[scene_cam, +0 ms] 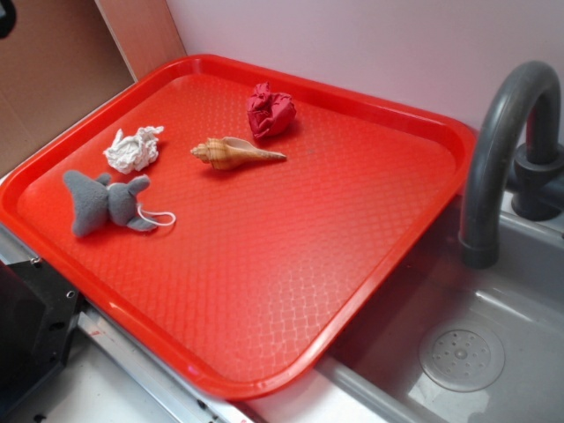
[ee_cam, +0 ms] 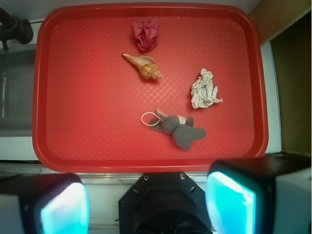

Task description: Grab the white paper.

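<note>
The white paper [scene_cam: 134, 149] is a small crumpled ball lying on the red tray [scene_cam: 264, 291] near its left side; in the wrist view the white paper [ee_cam: 204, 89] lies right of centre. My gripper [ee_cam: 146, 202] is open and empty, high above the tray's near edge, with its two cyan pads wide apart. It is far from the paper and touches nothing. The gripper is not seen in the exterior view.
A red paper ball [scene_cam: 270, 110], a tan seashell [scene_cam: 236, 152] and a grey plush elephant [scene_cam: 106, 201] with a white string also lie on the tray. A grey faucet [scene_cam: 502, 150] and sink [scene_cam: 467, 352] are at the right. The robot's black base [ee_cam: 163, 204] is below the tray.
</note>
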You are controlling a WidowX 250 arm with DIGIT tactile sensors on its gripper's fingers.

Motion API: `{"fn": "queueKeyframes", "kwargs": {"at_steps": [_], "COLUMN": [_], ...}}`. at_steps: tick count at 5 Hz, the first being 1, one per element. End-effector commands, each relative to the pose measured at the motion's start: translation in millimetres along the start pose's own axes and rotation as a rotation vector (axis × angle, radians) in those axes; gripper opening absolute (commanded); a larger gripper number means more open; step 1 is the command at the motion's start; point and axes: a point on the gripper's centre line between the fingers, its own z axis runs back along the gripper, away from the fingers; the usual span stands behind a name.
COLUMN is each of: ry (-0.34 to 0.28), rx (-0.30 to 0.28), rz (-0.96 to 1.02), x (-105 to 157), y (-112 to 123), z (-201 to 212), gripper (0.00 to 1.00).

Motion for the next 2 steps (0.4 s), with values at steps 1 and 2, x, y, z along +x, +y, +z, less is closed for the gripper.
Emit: {"fn": "queueKeyframes", "kwargs": {"at_steps": [1,2], "ry": [0.000,-0.022], "rx": [0.000,-0.070], "rz": [0.000,0.259], "x": [0,23], "y": [0,24], "z": [0,-14], "gripper": [1.00,1.00]}}
